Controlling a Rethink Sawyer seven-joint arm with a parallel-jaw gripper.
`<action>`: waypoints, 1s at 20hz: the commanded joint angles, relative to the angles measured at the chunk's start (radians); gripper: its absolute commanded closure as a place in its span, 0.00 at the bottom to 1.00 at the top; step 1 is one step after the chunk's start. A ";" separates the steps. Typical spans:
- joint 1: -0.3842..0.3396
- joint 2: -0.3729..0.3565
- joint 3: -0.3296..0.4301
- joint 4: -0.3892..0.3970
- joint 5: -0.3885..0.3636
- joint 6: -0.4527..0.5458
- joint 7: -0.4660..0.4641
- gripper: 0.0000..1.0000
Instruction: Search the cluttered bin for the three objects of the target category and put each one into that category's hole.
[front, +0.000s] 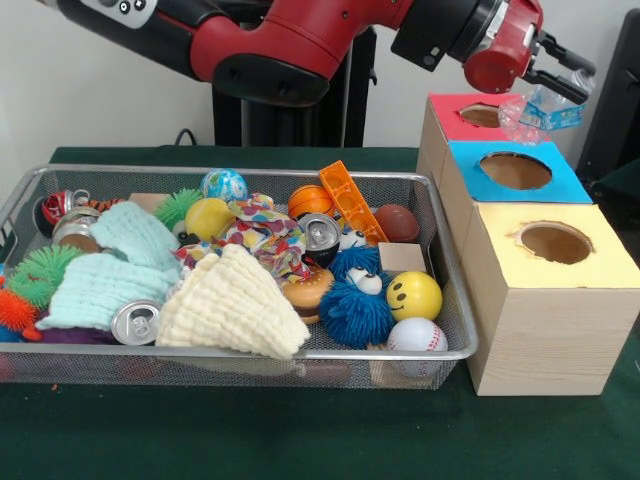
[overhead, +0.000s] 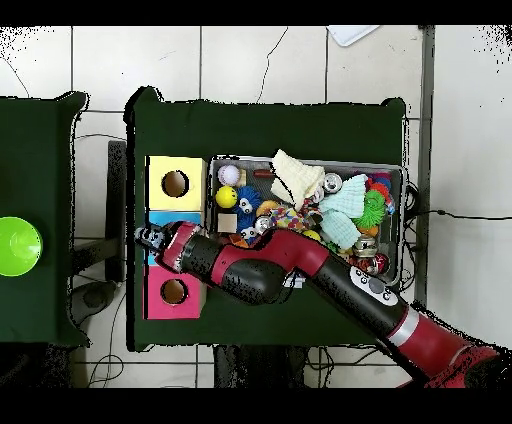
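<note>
My gripper (front: 572, 78) hangs above the row of boxes, shut on a small crushed clear bottle with a blue label (front: 541, 112). The bottle is in the air over the right edge of the blue-topped box, just past its hole (front: 480, 115). In the overhead view the gripper (overhead: 150, 238) is over the boxes, between the yellow one and the red one (overhead: 173, 291). The wire mesh bin (front: 250, 173) lies left of the boxes, full of toys and cloths. I see no other bottle in it.
The blue-topped box (front: 515, 170) and the yellow-topped box (front: 555, 242) stand nearer the camera, each with a round hole. The bin holds silver cans (front: 135, 322), balls, a blue fuzzy toy (front: 355, 300) and folded cloths (front: 235, 305). A green bowl (overhead: 18, 245) sits on a side table.
</note>
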 joint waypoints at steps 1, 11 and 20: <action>-0.001 0.066 -0.073 -0.107 -0.097 0.049 -0.258 1.00; -0.014 0.122 -0.072 -0.128 -0.133 0.055 -0.287 1.00; -0.037 0.164 -0.077 -0.150 -0.146 0.083 -0.361 1.00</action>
